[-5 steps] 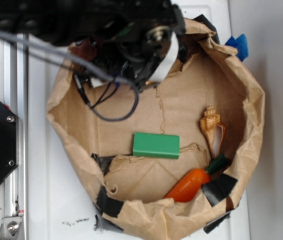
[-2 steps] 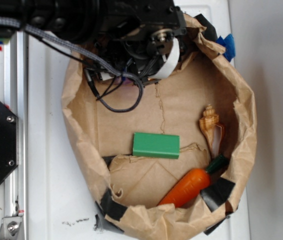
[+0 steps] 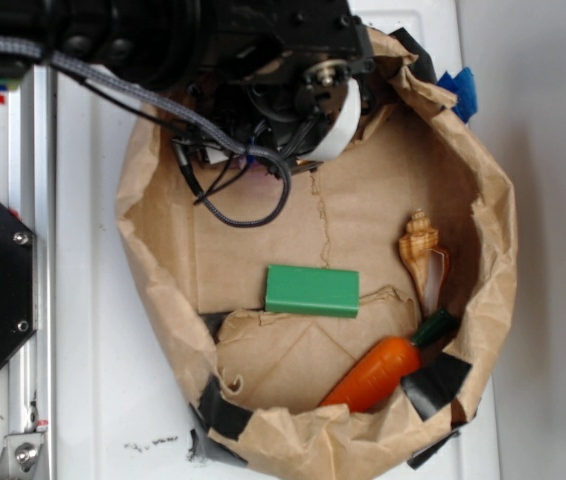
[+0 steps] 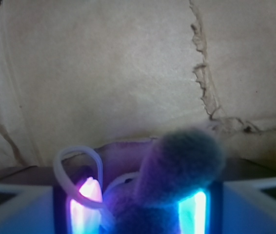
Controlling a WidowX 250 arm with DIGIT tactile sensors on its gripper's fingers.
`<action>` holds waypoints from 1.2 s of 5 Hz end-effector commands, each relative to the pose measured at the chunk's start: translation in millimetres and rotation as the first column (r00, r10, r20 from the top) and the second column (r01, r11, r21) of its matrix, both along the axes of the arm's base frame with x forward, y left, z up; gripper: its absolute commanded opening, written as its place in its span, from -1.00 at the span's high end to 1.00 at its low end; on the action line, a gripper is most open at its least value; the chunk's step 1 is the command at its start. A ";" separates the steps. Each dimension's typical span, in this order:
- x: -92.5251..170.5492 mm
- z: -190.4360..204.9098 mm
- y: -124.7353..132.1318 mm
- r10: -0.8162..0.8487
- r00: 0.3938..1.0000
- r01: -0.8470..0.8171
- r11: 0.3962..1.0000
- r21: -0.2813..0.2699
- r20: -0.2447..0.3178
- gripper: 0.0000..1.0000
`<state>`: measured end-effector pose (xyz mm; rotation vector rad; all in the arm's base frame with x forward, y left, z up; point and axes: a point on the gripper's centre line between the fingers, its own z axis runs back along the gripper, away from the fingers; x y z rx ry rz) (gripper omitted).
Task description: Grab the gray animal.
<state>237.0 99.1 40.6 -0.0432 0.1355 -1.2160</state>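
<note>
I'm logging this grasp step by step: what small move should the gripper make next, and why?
Probably lift straight up: in the wrist view the gray animal sits between the gripper fingers, which look closed against it, with the paper bag floor behind.

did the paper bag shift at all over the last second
Yes. In the exterior view the paper bag has reshaped: its left rim has drawn rightward, away from the metal rail, while the green block lies where it was.

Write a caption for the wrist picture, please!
Gray plush toy with white string loop sits between the gripper fingers above brown paper.
</note>
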 end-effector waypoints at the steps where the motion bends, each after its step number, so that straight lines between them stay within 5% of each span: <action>1: 14.5 99.0 -27.2 0.220 0.961 -0.191 0.966 -0.176 0.167 1.00; 2: 5.8 133.3 -57.0 0.463 0.881 -0.435 0.872 -0.225 0.092 1.00; 4: 11.9 151.8 -69.9 0.753 0.658 -0.718 0.640 -0.274 0.034 1.00; 6: 23.9 150.2 -67.2 0.786 0.616 -0.745 0.605 -0.282 0.058 1.00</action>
